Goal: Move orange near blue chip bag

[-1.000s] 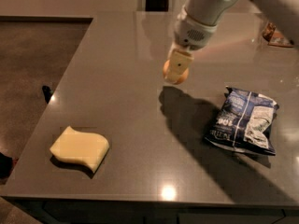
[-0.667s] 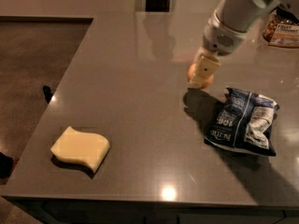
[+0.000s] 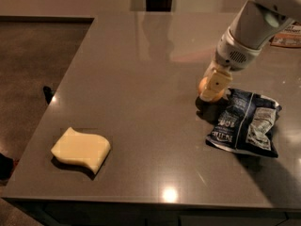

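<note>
The orange (image 3: 205, 85) is mostly hidden between my gripper's (image 3: 212, 86) fingers; only rounded orange edges show at the left and lower right. My gripper is opening around it low over the grey table, just left of the top-left corner of the blue chip bag (image 3: 245, 122). The bag lies flat and crinkled at the right of the table, navy with white lettering and a pale panel. The white arm comes down from the upper right.
A pale yellow wavy sponge (image 3: 81, 149) lies near the table's (image 3: 141, 69) front left corner. A packaged item (image 3: 287, 36) sits at the far right edge. The table's left edge drops to a dark floor.
My gripper has carried the orange to the right and downward, from the table's middle to just beside the blue chip bag's top-left corner. Bag and sponge have not moved.
</note>
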Controlling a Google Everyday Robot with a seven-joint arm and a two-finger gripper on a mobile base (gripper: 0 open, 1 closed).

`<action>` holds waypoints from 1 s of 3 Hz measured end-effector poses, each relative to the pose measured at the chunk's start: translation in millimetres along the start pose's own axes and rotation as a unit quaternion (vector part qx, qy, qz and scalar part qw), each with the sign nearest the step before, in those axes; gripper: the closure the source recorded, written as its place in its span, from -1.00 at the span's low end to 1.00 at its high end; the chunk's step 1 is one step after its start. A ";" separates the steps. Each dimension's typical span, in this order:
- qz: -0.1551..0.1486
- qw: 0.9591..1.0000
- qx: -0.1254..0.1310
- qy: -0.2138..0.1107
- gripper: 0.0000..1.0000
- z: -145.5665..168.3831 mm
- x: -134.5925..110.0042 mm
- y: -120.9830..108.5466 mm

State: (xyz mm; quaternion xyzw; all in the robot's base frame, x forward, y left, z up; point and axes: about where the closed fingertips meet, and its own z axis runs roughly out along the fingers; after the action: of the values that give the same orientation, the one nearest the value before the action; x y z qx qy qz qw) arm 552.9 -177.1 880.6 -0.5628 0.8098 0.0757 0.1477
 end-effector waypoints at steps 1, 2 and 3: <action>0.001 1.000 -0.008 -0.002 0.17 9.3 1.3 4.0; 0.002 1.000 -0.011 -0.004 -0.30 12.9 2.5 6.0; 0.002 1.000 -0.011 -0.004 -0.76 14.5 2.1 6.0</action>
State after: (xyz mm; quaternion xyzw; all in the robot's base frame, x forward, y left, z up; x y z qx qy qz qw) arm 548.8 -172.7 865.9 -0.5624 0.8094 0.0877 0.1445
